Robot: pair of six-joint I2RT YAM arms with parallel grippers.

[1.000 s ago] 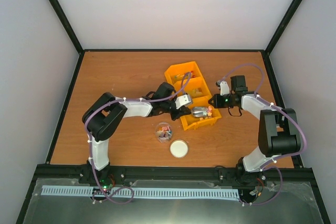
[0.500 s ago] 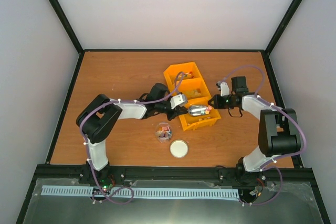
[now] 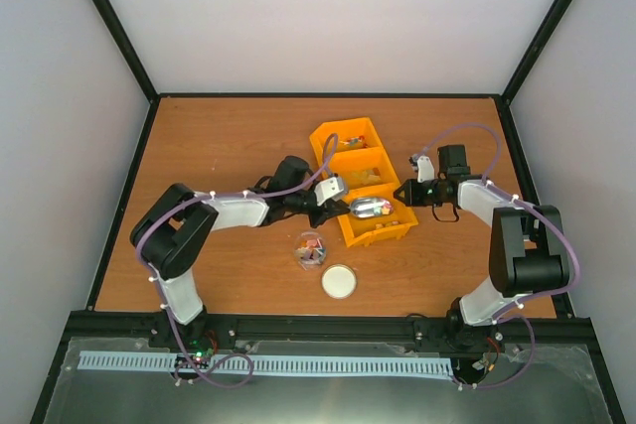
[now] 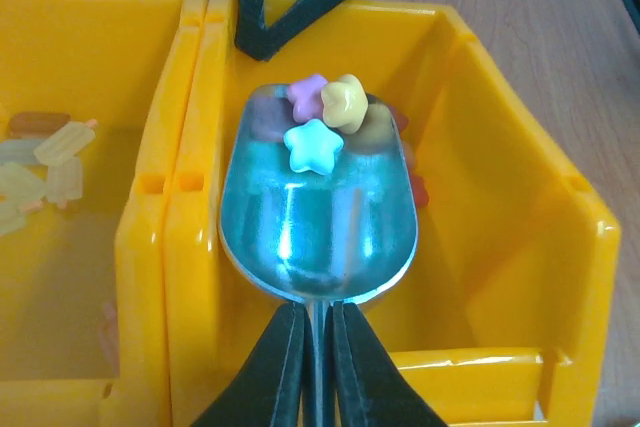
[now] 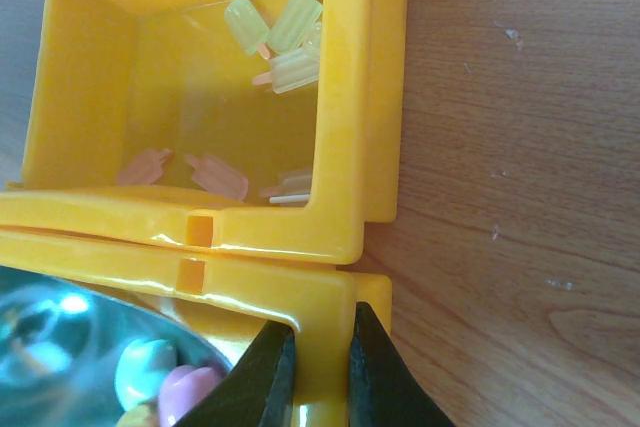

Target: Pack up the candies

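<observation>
While the left gripper is closed down to a narrow slit on the thin handle of the metal scoop, the bowl hangs over the end compartment of the yellow bin. A few star-shaped candies, teal, yellow and purple, lie loose at the scoop's far end. The right gripper is pinched nearly closed on that bin's outer wall, apparently steadying it. In the neighbouring compartment lie popsicle-shaped sweets. Near the arms stand a small clear container, already holding some candies, and just beyond it a white lid flat on the table.

The candies look light, hard and smooth, and big enough for the fingers to pinch singly. Several at once are best handled through the scoop. Nothing restrains them on the polished bowl, so a tilt or jolt would likely slide them off. The scoop itself appears rigid. The grip belongs on the handle, where a thin stem may twist between flat pads.
</observation>
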